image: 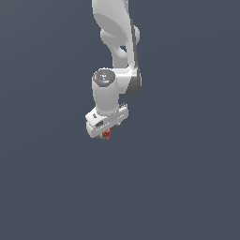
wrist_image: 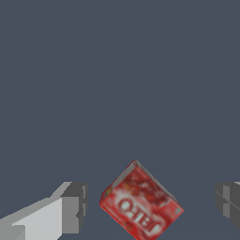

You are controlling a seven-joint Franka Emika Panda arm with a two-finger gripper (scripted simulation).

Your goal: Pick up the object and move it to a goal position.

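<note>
The object point(wrist_image: 140, 204) is a small red box with white lettering, turned cornerwise between my two fingers. In the wrist view the grey pad of one finger point(wrist_image: 74, 208) and that of the other point(wrist_image: 228, 202) each stand off from the box with a gap of floor showing. My gripper point(wrist_image: 151, 206) is open around it and does not touch it. In the exterior view only a red speck of the object point(image: 106, 134) shows under the white hand, where the gripper point(image: 108, 131) points down; the hand hides the rest of it.
A plain dark grey-blue floor point(image: 187, 187) fills both views. The white arm point(image: 115, 28) comes down from the top of the exterior view. No other objects or edges show.
</note>
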